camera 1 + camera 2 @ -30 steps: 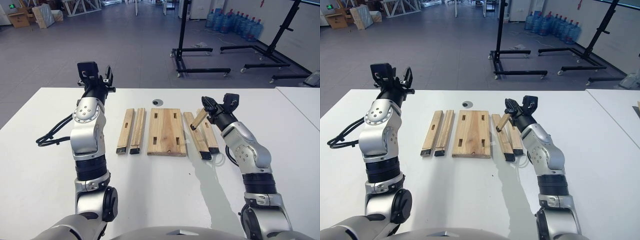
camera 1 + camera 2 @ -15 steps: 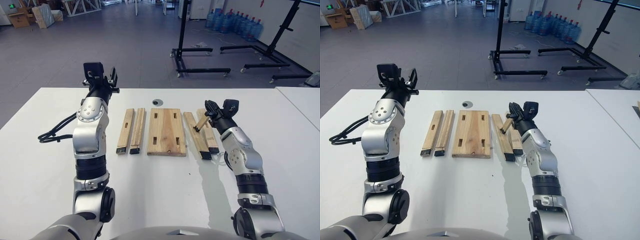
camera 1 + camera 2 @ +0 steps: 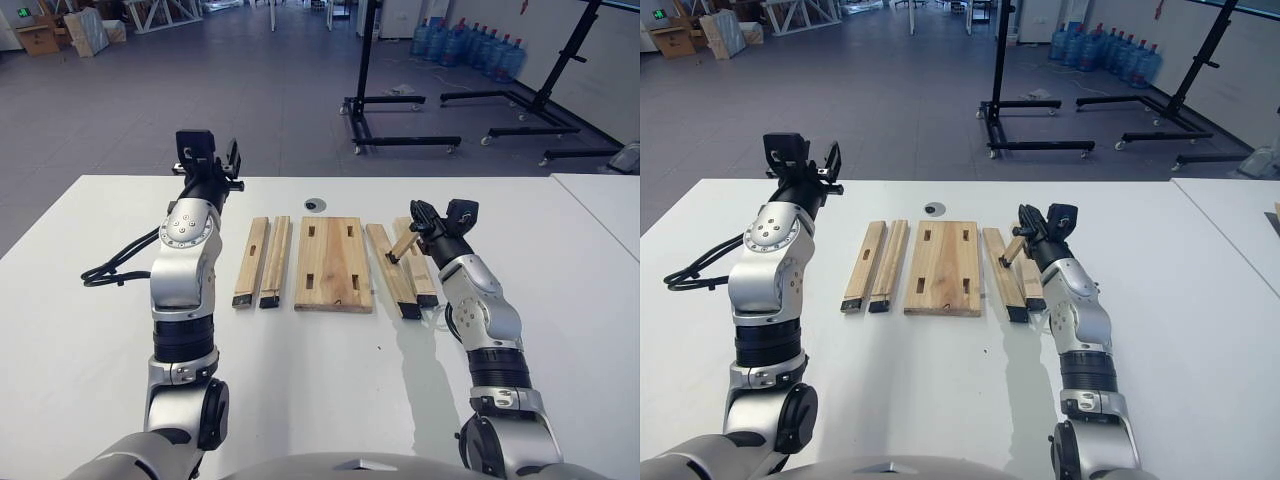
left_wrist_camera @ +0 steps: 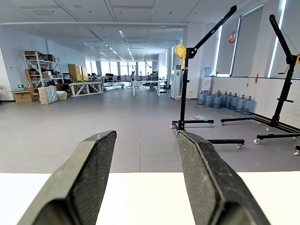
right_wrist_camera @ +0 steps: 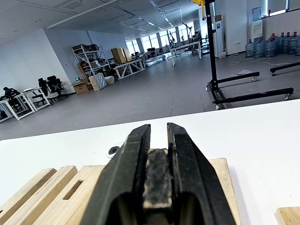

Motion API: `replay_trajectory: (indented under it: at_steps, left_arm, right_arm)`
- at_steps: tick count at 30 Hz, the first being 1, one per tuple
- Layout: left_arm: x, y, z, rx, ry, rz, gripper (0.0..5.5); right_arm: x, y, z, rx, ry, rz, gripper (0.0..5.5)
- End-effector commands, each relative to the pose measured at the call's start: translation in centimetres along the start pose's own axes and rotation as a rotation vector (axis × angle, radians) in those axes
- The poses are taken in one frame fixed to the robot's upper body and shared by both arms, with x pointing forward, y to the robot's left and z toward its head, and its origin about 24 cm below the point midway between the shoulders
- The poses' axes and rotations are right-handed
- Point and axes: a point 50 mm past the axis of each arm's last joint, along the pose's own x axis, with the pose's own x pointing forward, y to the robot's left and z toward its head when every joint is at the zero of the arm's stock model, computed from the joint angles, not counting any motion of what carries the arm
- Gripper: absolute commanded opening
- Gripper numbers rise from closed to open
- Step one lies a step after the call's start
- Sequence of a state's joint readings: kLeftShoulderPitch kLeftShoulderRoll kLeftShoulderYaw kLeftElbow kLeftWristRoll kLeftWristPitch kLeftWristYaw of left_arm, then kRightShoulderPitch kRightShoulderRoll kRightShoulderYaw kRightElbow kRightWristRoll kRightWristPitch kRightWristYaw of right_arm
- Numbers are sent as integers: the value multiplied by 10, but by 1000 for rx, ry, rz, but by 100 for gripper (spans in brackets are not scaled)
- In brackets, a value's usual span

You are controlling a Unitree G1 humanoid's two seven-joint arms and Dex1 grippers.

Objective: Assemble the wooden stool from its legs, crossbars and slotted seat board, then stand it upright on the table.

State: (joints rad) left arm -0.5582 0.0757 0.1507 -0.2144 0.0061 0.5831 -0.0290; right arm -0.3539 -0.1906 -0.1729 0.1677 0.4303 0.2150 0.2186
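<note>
Right gripper (image 5: 158,127): fingers pinched on a short crossbar (image 3: 402,243), which it holds tilted over the right-hand legs. The bar's lower end is close to them; whether it touches cannot be told.
Left gripper (image 4: 147,135): fingers spread, nothing between them, raised near the far edge of the table (image 3: 90,330) to the left of the parts.
Slotted seat board (image 3: 334,263): lies flat at mid-table, its four slots facing up and unfilled.
Left pair of legs (image 3: 262,262): flat, side by side, just left of the board.
Right pair of legs (image 3: 405,272): flat, just right of the board, under the held bar.
Done so far: apparently very little — one crossbar is in hand and no joint is made.
Left to do: seemingly the whole build — fit crossbars into legs, seat the legs in the board's slots, then stand the stool upright.
</note>
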Motion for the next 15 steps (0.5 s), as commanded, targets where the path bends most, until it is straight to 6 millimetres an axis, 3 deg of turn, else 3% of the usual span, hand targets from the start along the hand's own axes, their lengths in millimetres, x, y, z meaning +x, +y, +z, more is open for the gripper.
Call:
replay_trajectory:
  at_steps: [1,8,15]
  left_arm:
    - [-1,-1,-2,9,5,-3,238]
    - [-2,-3,-3,10,12,-12,238]
    - [-2,-3,-5,11,19,-7,238]
  right_arm:
    - [6,7,8,2,-28,14,41]
    - [8,11,13,1,-45,16,41]
    - [5,12,-1,-6,4,15,41]
